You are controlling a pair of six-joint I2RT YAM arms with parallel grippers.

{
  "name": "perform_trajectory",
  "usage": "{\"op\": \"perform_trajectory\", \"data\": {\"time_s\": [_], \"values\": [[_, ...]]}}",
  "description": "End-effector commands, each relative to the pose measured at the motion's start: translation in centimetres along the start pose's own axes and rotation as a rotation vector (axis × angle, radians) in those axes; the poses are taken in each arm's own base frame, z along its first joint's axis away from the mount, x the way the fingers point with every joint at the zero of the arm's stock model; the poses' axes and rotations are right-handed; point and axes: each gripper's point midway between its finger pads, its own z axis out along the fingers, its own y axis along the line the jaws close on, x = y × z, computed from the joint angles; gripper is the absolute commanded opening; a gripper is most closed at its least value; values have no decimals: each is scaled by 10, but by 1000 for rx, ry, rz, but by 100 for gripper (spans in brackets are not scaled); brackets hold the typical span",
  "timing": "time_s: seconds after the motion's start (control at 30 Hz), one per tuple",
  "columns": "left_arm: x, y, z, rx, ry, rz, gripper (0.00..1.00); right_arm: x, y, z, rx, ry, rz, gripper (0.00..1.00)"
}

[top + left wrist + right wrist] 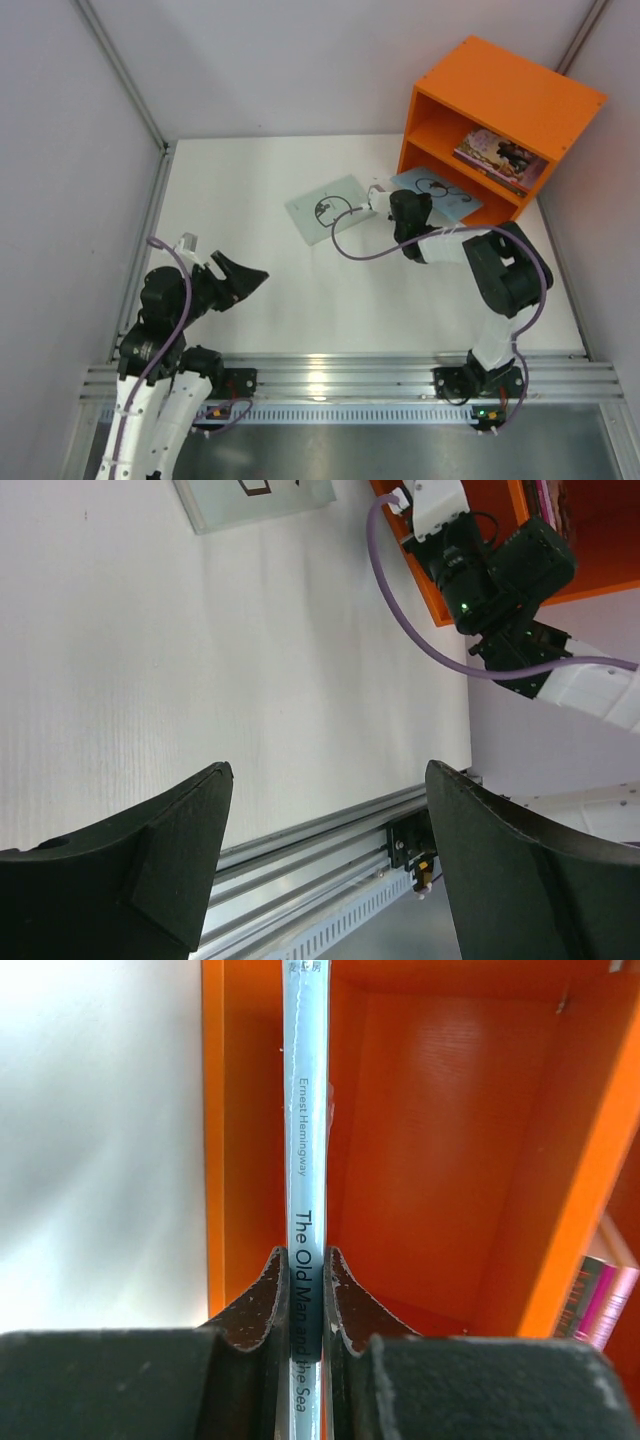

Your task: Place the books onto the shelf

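Held book: a thin light blue book (305, 1110) with a printed spine, seen edge-on in the middle of the right wrist view and running from the bottom of the frame to the top.
Book and end effector: the spine passes between the two fingers of the right end effector (305, 1265), and most of the book extends beyond the fingertips.
Shelf: a bright orange box-shaped shelf (520, 95) at the upper right of the top view. The book's far end is at the shelf's open front, but I cannot tell whether it is inside.
Already shelved: a stack of illustrated books (500, 158) lies in the other compartment, across the divider from the held book.
Around: a pale green thin book (330, 208) lies flat on the white table (230, 200), left of the right end effector and apart from it. A purple cable (560, 665) trails from the right arm.
Right end effector: fingers drawn in and clamped on the light blue book's spine.
Left end effector (328, 780): at the lower left of the top view, well apart from the shelf, with its fingers wide apart, holding and touching nothing.
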Motion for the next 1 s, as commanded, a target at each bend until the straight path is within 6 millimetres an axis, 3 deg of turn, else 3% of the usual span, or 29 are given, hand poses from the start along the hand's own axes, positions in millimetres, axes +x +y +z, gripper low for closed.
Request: {"op": "perform_trajectory", "data": {"time_s": [0.0, 0.23, 0.33, 0.37, 0.4, 0.47, 0.57, 0.97], "values": [[11, -1, -10, 20, 26, 23, 83, -9, -26, 16, 108, -43, 78, 0], [9, -11, -16, 52, 21, 48, 83, 10, -2, 33, 114, 63, 60, 3], [6, -5, -20, 17, 0, 78, 84, 28, 2, 33, 116, 96, 92, 13], [7, -5, -20, 17, 5, 81, 84, 33, 3, 36, 99, 94, 108, 21], [9, -6, -20, 20, 12, 85, 84, 41, 19, 37, 20, 123, 132, 24], [8, -8, -20, 32, 14, 95, 84, 53, 26, 42, -52, 160, 194, 32], [6, -14, -21, 44, 16, 105, 84, 65, 40, 31, -83, 178, 197, 33], [16, -10, -27, 49, 31, 90, 83, 88, 33, 31, -57, 301, 222, 21]]}}
